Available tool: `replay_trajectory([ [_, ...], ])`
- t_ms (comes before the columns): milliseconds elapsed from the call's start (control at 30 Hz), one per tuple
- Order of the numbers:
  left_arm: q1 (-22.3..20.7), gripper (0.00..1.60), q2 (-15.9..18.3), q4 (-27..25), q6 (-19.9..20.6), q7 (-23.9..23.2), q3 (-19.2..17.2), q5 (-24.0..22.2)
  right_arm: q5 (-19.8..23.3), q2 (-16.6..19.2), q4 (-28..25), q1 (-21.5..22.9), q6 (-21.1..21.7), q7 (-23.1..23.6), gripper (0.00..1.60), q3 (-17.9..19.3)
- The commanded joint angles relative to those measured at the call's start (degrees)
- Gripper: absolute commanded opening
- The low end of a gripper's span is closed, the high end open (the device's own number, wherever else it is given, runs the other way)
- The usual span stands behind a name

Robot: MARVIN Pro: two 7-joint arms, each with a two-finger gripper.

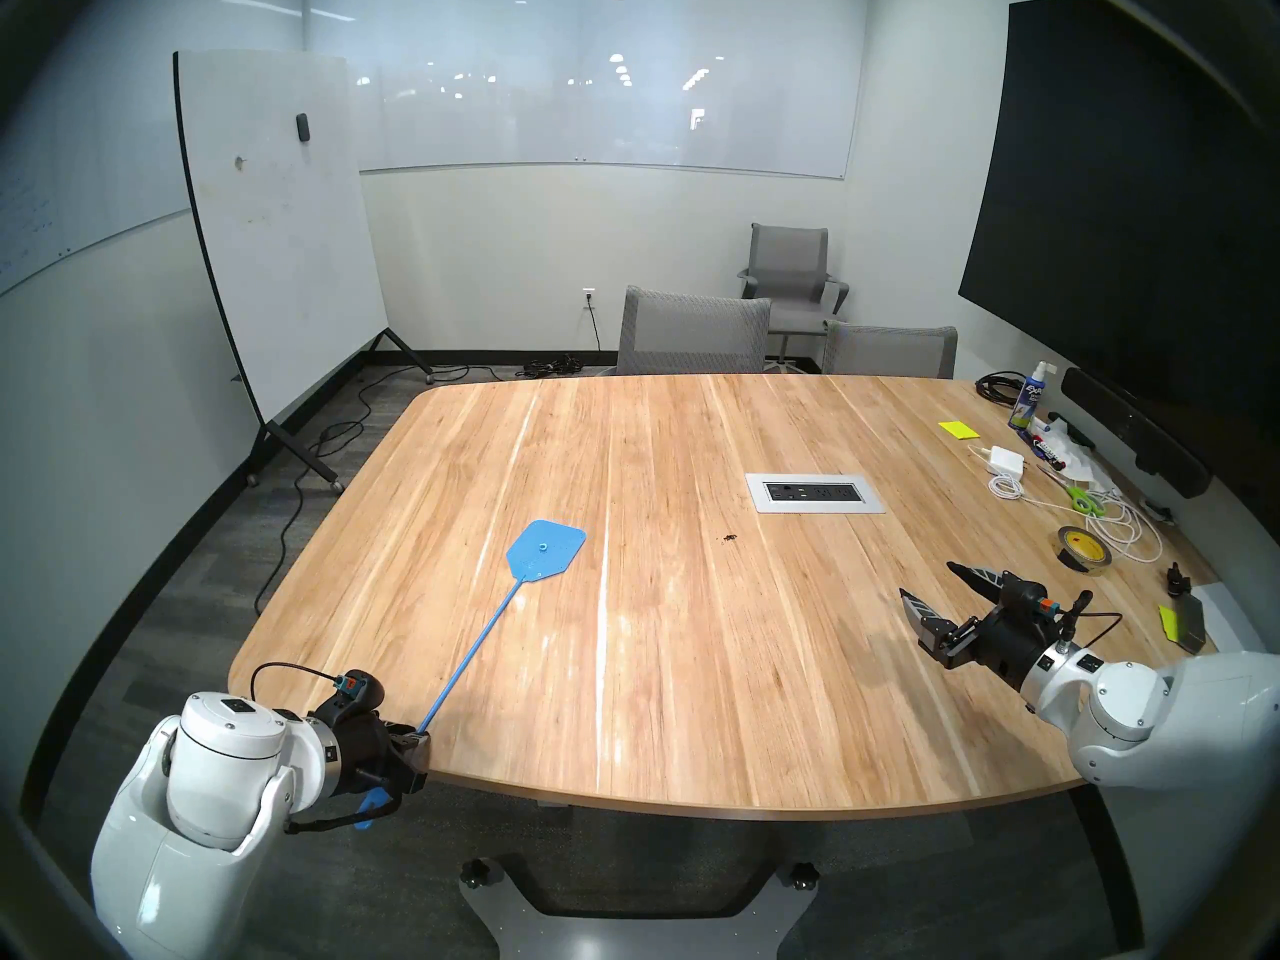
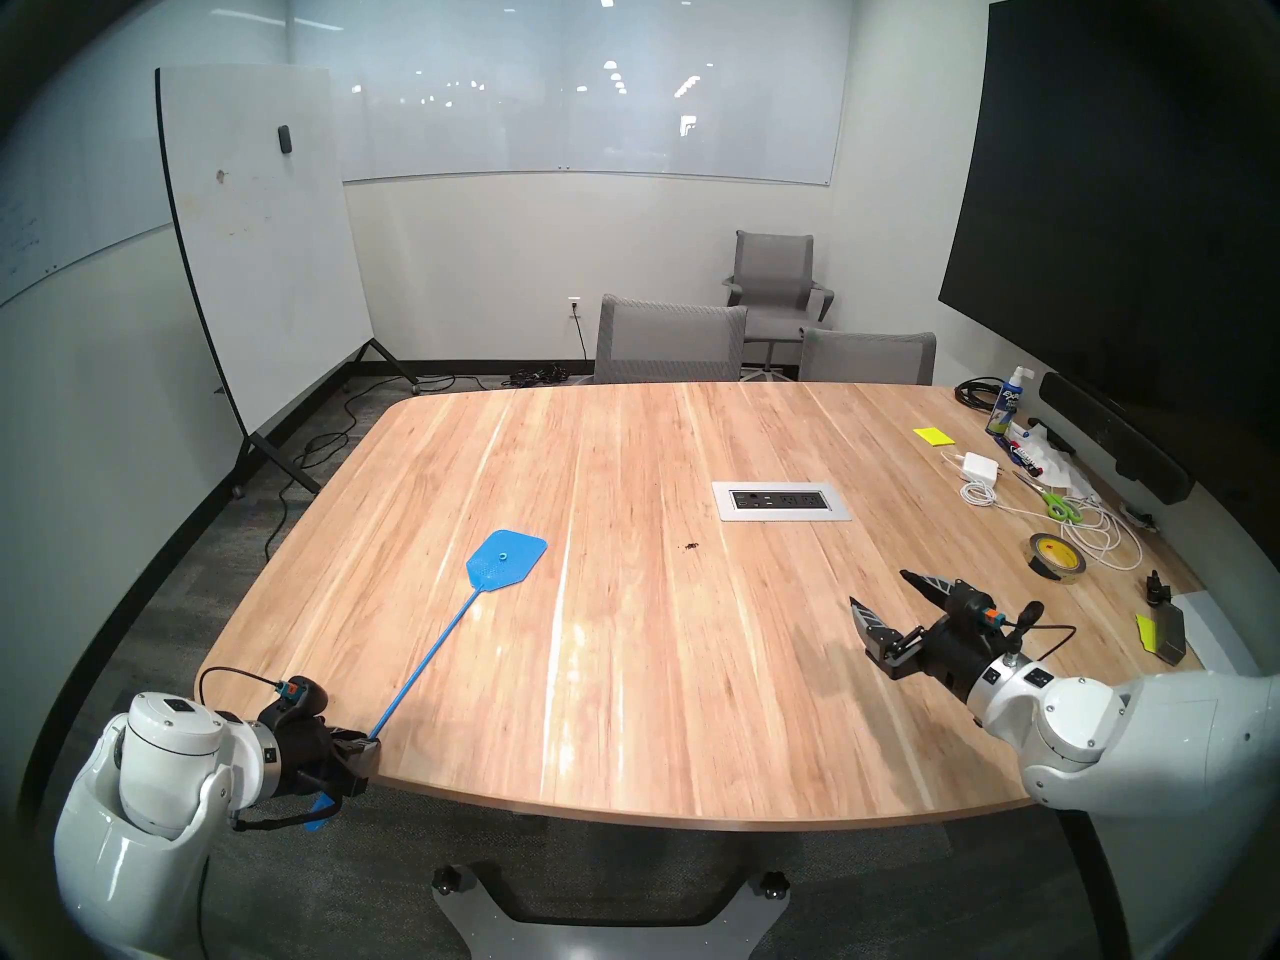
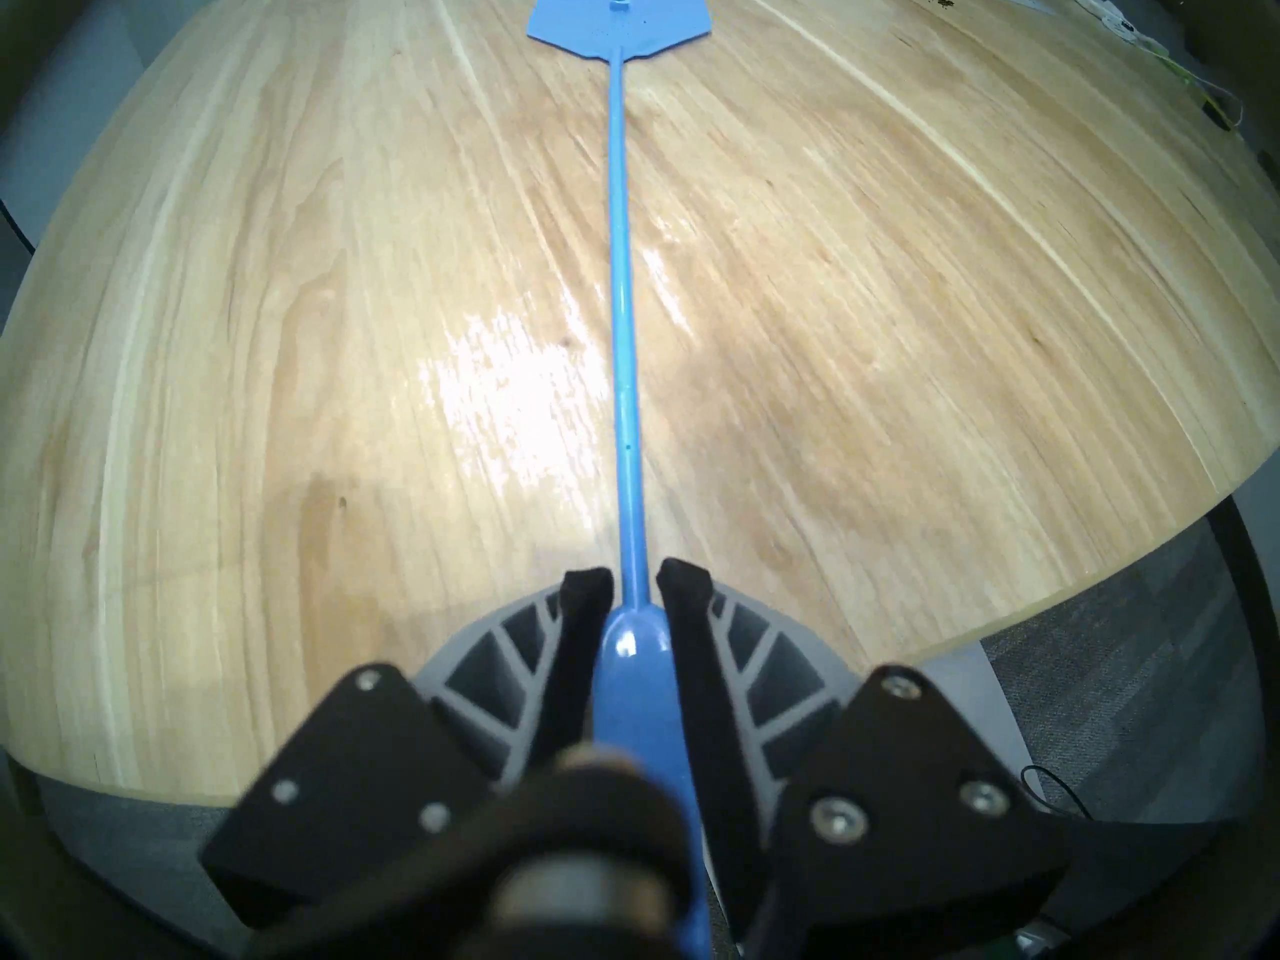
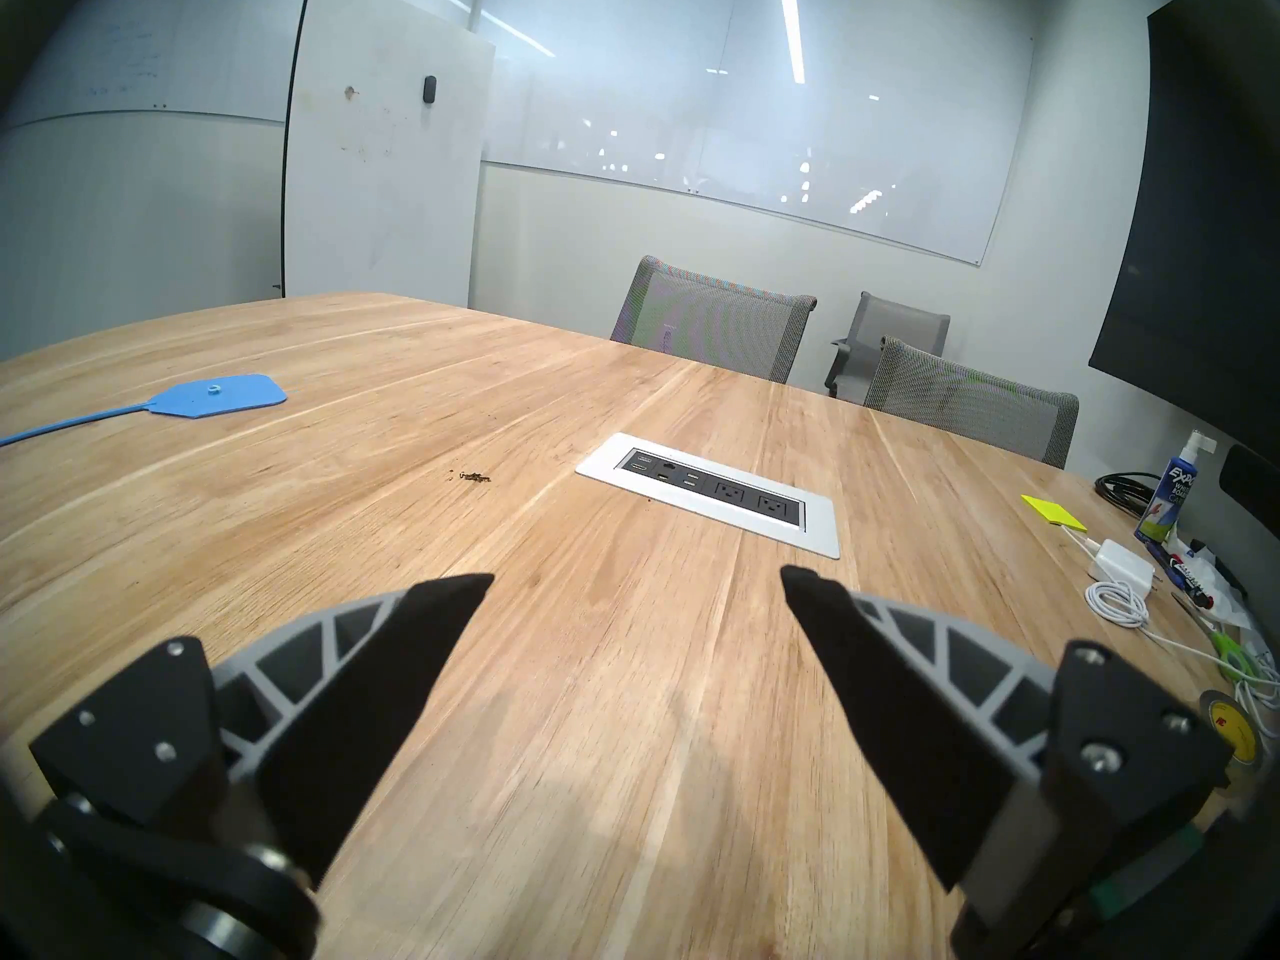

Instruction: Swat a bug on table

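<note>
bug (image 1: 728, 538): tiny dark crumbs on surface (image 1: 692, 661), near outlet panel (image 1: 815, 492)
left tool (image 3: 625, 581): clamped on blue swatter (image 1: 485, 626) handle
right tool (image 4: 637, 581): jaws wide, holding nothing

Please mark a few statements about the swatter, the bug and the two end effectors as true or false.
1. The left end effector grips the swatter by its handle. True.
2. The swatter's head covers the bug. False: the head lies well to the left of it, apart.
3. The right end effector is shut on a tape roll. False: it is open and empty; the tape roll lies on the table.
4. The bug lies nearer the robot than the outlet panel. True.
</note>
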Motion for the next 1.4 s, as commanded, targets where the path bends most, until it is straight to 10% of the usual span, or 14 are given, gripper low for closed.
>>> replay_trajectory([
  [0,4.42,0.66,-0.23,-0.06,0.47,-0.34,-0.76,0.20,-0.06,-0.06,0.14,0.50,-0.13,-0.01,1.60,0.42],
  [533,5.27,0.78,-0.38,-0.48,0.12,-2.03,-1.70,0.69,-0.06,-0.06,0.15,0.51,-0.13,-0.01,1.60,0.41],
  [1033,5.26,1.44,-0.91,-0.94,0.20,-2.87,-2.34,1.06,-0.06,-0.06,0.15,0.52,-0.13,-0.01,1.60,0.40],
  [1367,6.14,1.49,-1.23,-2.38,0.48,-3.76,-3.65,1.06,-0.06,-0.06,0.15,0.52,-0.13,-0.01,1.60,0.40],
])
